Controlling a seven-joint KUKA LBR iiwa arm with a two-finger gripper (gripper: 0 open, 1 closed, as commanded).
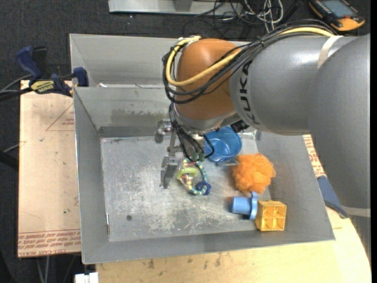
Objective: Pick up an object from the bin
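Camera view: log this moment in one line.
gripper: low over bin floor, centre | nearest: multicoloured toy, beside it | grasp: not confirmed | others: blue cup, orange puff, yellow block

Grey arm [294, 81] in from right, wrist turned down.
Bulbous orange wrist cover [200, 81] looped with cables [169, 69]; gripper [175, 171] hangs low beneath it, pointing down.

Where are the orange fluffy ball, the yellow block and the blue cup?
orange fluffy ball [254, 172], camera view, its middle
yellow block [271, 216], camera view, its side face
blue cup [226, 147], camera view, its wall
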